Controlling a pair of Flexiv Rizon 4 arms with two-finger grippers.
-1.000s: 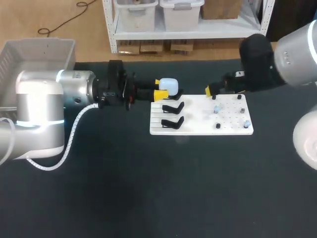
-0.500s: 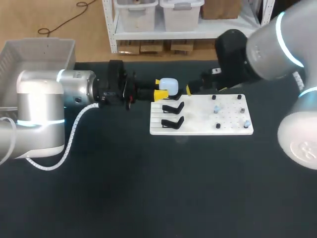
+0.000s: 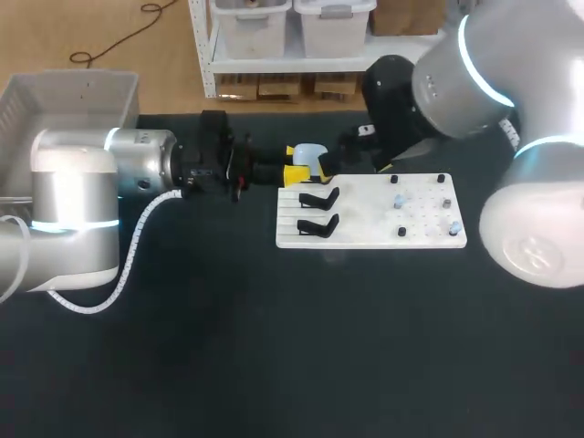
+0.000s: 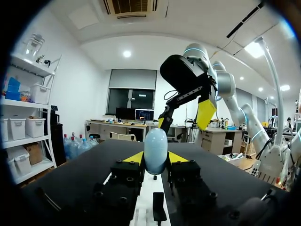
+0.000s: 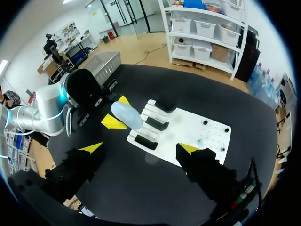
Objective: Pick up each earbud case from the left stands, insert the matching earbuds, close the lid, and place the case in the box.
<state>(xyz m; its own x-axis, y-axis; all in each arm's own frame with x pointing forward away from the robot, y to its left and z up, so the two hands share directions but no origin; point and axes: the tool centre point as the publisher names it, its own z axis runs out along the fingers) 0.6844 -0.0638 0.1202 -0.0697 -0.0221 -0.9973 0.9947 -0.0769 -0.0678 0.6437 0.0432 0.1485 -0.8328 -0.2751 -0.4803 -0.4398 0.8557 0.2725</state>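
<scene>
A pale blue earbud case (image 3: 311,156) is held off the table just behind the white board (image 3: 429,239), with my left gripper (image 3: 292,162) shut on it from both sides. In the left wrist view the case (image 4: 155,149) stands upright between the yellow fingertips (image 4: 133,157). My right gripper (image 3: 336,157) hangs open close to the case's right side, its fingers (image 4: 205,113) spread wide above and beyond it. In the right wrist view the case (image 5: 126,115) lies ahead of my open right gripper (image 5: 141,148). Small earbuds (image 3: 399,202) sit on pegs at the board's right.
Black stands (image 3: 318,197) line the board's left part, two of them showing in the head view with nothing on them. The grey box (image 3: 73,91) stands at the table's far left corner. My left arm stretches across the back left of the table.
My right arm has swung left from above the board's right end to right beside the held case. The left arm and the case have stayed put.
</scene>
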